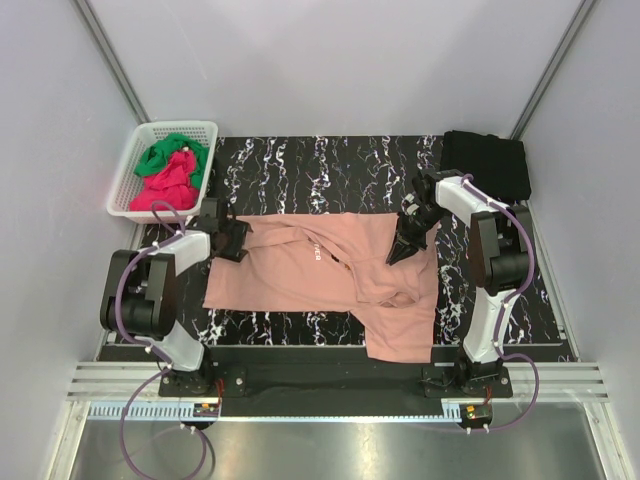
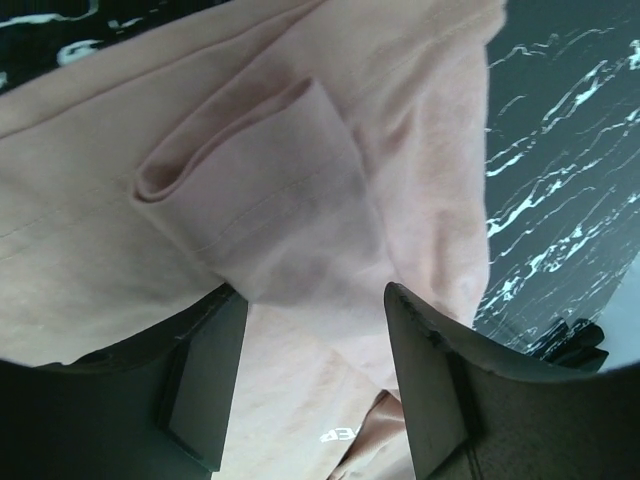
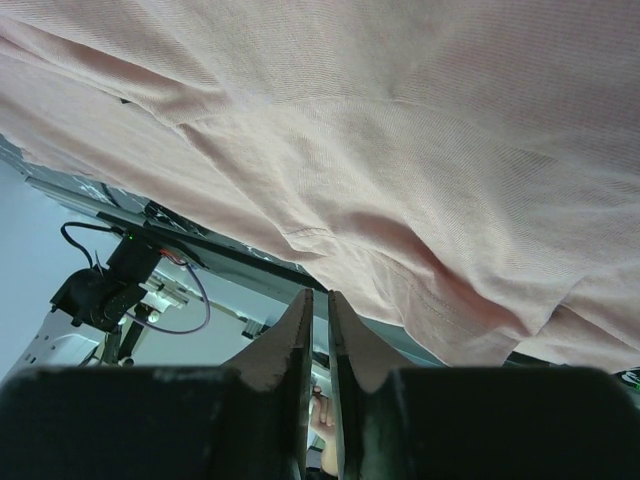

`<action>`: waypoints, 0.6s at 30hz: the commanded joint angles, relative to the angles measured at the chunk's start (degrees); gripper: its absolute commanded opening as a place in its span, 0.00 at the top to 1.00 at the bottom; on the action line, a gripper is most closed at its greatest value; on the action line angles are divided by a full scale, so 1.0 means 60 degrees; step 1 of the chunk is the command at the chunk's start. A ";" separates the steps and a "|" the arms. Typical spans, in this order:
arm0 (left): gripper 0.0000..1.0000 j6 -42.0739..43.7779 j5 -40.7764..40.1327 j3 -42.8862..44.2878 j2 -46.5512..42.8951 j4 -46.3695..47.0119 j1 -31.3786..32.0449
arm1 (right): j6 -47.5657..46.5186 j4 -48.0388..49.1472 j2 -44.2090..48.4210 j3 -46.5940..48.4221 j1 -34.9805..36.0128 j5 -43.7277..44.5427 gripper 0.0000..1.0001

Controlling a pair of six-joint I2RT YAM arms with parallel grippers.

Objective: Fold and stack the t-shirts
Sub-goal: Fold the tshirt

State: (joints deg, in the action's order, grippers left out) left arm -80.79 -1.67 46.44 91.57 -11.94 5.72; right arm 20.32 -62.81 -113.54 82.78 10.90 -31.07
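A salmon-pink t-shirt (image 1: 300,275) lies spread over the black marbled mat (image 1: 330,165), its right part folded over and hanging past the mat's near edge. White text (image 1: 318,252) shows on its chest. My left gripper (image 1: 240,240) sits at the shirt's left edge; in the left wrist view it (image 2: 315,295) stands open over the cloth, with a folded sleeve (image 2: 250,200) just beyond the tips. My right gripper (image 1: 397,255) hovers over the shirt's right side. The right wrist view shows it (image 3: 320,295) nearly shut with nothing in the thin gap, the shirt (image 3: 400,130) beyond the tips.
A white basket (image 1: 130,190) at the back left holds a green t-shirt (image 1: 175,155) and a magenta-red t-shirt (image 1: 165,188). A folded black t-shirt (image 1: 490,160) lies at the mat's back right corner. Grey walls close in both sides.
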 commanded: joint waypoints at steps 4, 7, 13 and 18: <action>0.42 0.0282 0.0044 0.0639 0.0163 0.0365 -0.0074 | -0.0149 -0.0050 0.0275 0.0148 -0.0058 -0.0212 0.82; 0.52 0.0341 0.0161 0.0669 0.0134 0.0365 -0.0088 | -0.0134 -0.0050 0.0261 0.0148 -0.0058 -0.0212 0.82; 0.65 0.0560 0.0468 0.0640 0.0222 0.0423 -0.0118 | -0.0134 -0.0050 0.0304 0.0148 -0.0087 -0.0212 0.82; 0.85 0.0590 0.0659 0.0552 0.0324 0.0687 -0.0132 | -0.0134 -0.0050 0.0363 0.0061 -0.0131 -0.0169 0.81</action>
State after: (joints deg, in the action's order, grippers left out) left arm -78.19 0.69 48.64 92.99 -11.05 5.21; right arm 20.32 -62.83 -113.54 82.78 10.63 -31.11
